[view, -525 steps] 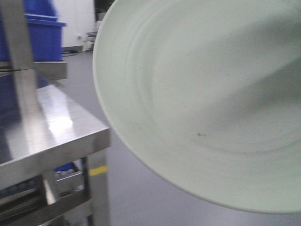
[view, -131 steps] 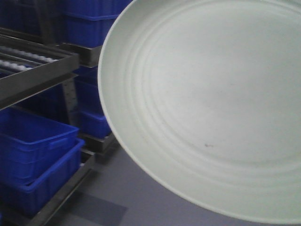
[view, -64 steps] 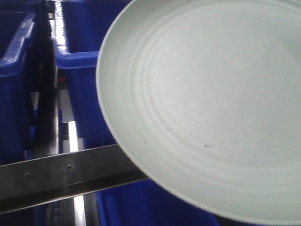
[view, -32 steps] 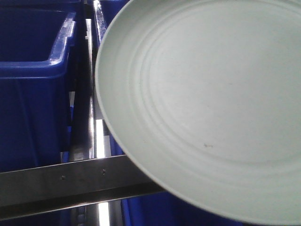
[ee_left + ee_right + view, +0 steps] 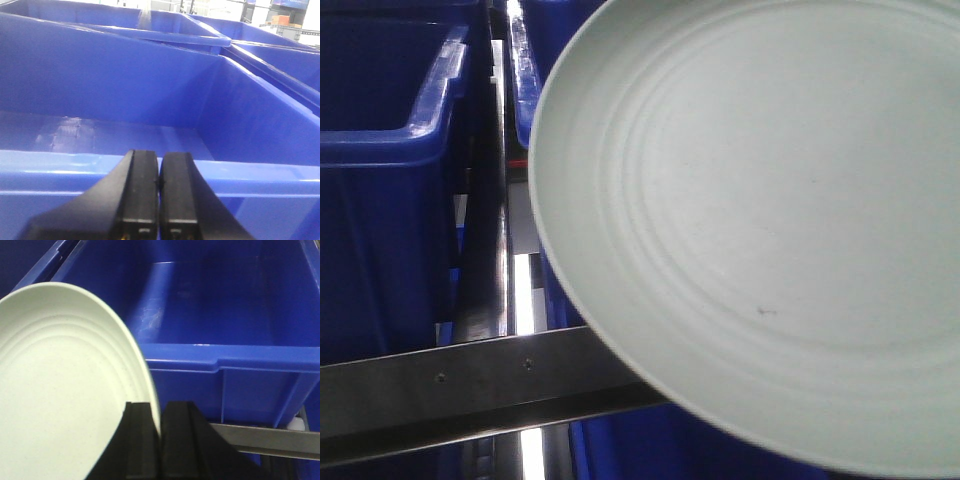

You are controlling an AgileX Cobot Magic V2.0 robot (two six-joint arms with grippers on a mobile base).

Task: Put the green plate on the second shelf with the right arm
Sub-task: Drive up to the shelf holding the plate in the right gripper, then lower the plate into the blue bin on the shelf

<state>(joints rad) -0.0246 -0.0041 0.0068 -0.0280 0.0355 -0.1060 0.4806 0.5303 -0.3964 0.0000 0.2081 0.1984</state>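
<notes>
While my right claw (image 5: 160, 440) pinches the rim of the green plate (image 5: 60, 390) between its two black fingers, the plate hangs in the air in front of a deep blue bin (image 5: 225, 315), resting on nothing. From the front camera the plate (image 5: 760, 220) fills most of the picture, its right and upper edges cut off, so I cannot see there where I grip it. Faint rings and a tiny dark speck mark its inside. Behind it a grey metal shelf rail (image 5: 470, 385) runs across the lower left, partly hidden by the plate. More blue bins (image 5: 390, 180) stand above that rail, dim and hard to read. My left claw (image 5: 159, 200) is clenched on nothing, fingers pressed together, over the near rim of another blue bin (image 5: 100, 170).
</notes>
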